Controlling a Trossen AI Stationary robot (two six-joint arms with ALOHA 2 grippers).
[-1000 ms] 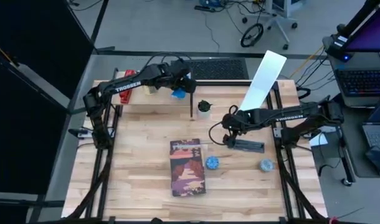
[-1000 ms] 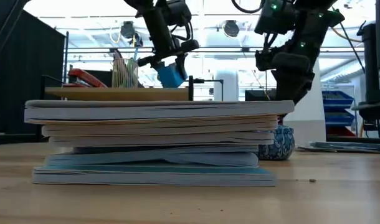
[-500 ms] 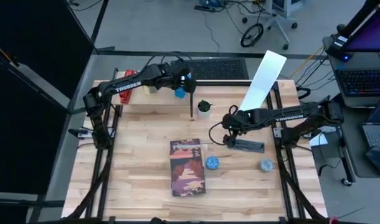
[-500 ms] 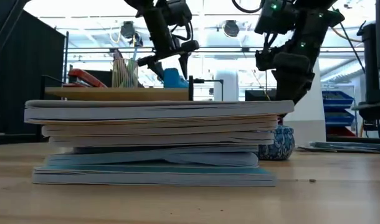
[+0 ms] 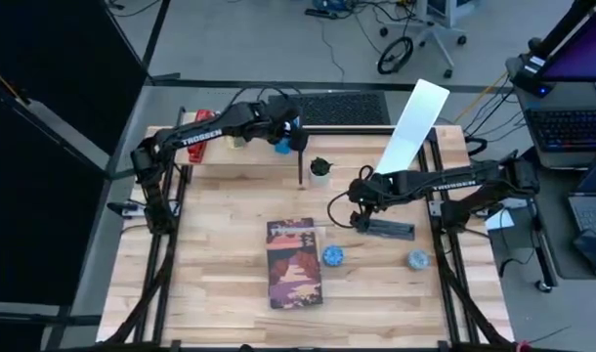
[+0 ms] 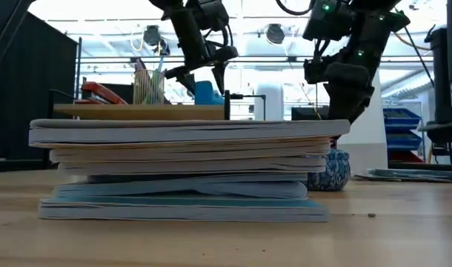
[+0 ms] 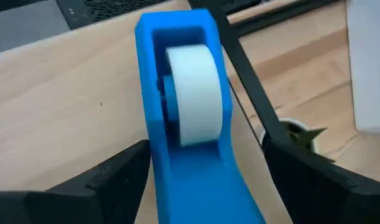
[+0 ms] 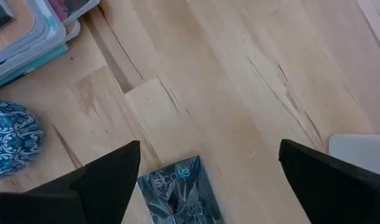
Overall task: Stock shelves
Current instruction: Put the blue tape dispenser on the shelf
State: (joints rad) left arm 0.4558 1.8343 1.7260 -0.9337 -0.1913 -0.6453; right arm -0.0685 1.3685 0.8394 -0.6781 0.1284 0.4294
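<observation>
High view: the left gripper (image 5: 284,135) hangs spread apart over a blue tape dispenser (image 5: 280,146) resting on the wood shelf (image 5: 249,149) at the counter's (image 5: 220,235) far edge. The white file holder (image 5: 412,125) leans at the far right. The right gripper (image 5: 358,217), fingers apart and empty, hovers beside a dark box (image 5: 389,229).

Wood table (image 5: 220,244) with book stack (image 5: 294,262)

High cam overhead; low cam table-level; both see books (image 5: 295,262)
</observation>
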